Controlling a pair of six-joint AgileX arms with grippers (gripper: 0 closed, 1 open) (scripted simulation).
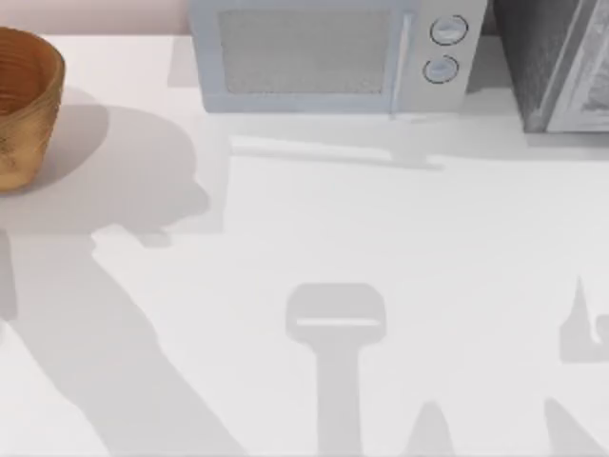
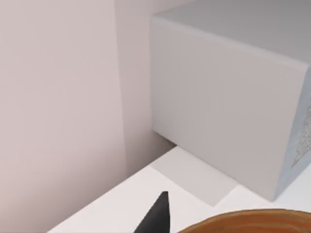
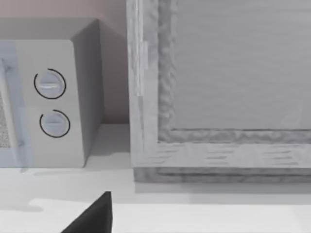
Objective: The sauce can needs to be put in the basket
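At the table's (image 1: 314, 248) far left stands the basket (image 1: 24, 109)

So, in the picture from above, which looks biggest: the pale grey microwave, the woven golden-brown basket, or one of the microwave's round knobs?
Largest to smallest, as seen from above:
1. The pale grey microwave, by far the widest.
2. The woven golden-brown basket, though the picture's left edge cuts it off, so its full width is unsure.
3. The round knob, clearly smallest.

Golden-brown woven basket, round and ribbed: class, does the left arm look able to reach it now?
Probably yes. The golden-brown woven basket lies close by the left gripper's fingertip in the left wrist view, with nothing between them.
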